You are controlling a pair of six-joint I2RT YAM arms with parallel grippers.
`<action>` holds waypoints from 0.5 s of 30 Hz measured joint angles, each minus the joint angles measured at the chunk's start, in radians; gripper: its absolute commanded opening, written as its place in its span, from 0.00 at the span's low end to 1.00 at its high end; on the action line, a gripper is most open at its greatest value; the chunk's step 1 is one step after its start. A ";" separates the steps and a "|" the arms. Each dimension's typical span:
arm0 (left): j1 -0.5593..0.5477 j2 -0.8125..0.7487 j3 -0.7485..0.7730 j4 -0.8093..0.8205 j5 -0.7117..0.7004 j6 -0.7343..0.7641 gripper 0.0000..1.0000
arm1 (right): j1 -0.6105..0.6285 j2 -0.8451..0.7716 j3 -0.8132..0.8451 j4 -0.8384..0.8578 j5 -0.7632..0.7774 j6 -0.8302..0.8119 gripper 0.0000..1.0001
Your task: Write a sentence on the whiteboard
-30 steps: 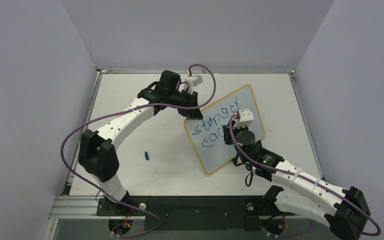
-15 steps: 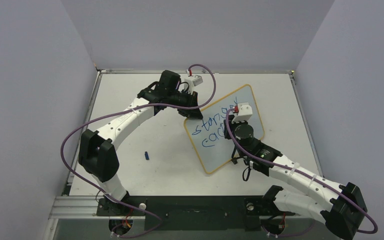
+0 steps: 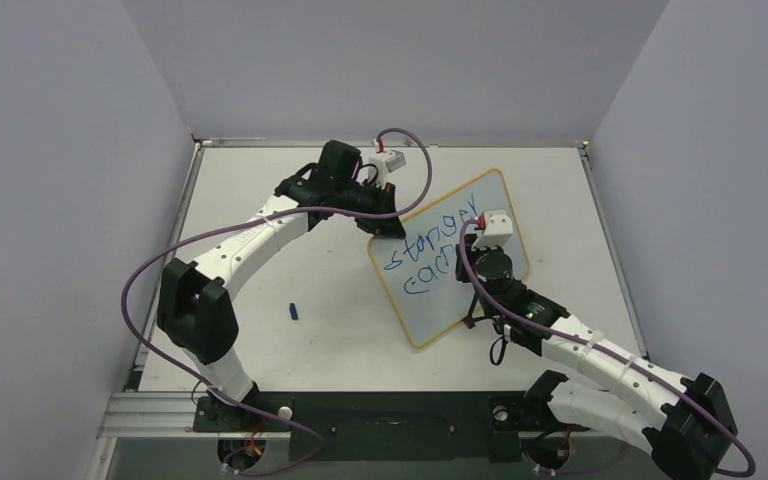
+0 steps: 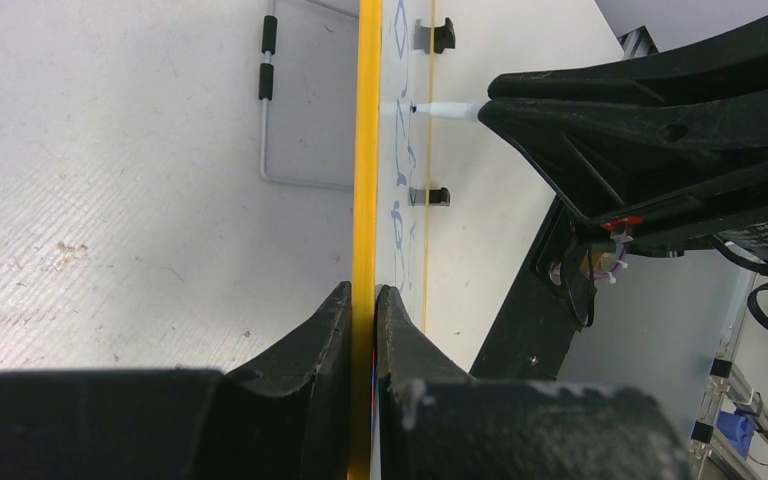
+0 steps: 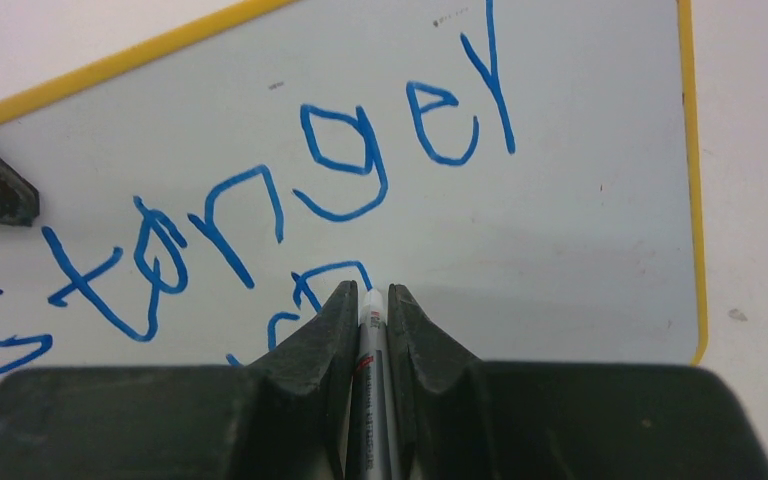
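**Whiteboard [image 3: 438, 312], small, glossy white, rounded corners, thin yellow-orange wooden frame: right of centre on the counter**

Position: the whiteboard sits on the pale grey counter [image 3: 560, 200], turned askew to the counter's edges, writing face toward the overhead camera.

Sentence [image 3: 428, 243]: blue handwritten marker words. The upper line reads roughly "stanger". The lower line begins "ca", and the rest is partly hidden behind the right arm.

Left gripper [image 4: 362, 296], black, two-fingered: clamped on the board's yellow frame at its upper left edge, one finger on each side.

Right gripper [image 5: 365, 292], black, two-fingered: closed tight around a slim grey-and-white marker [image 5: 368, 400], over the lower line of writing. The left wrist view shows the marker's white tip meeting the board face.

Small dark blue cap [image 3: 294, 312]: lying alone on the counter, well left of the board, near the left arm.
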 measured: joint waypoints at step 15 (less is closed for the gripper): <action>0.000 0.000 0.000 0.000 0.001 0.000 0.00 | 0.000 -0.155 -0.090 -0.119 -0.036 0.078 0.00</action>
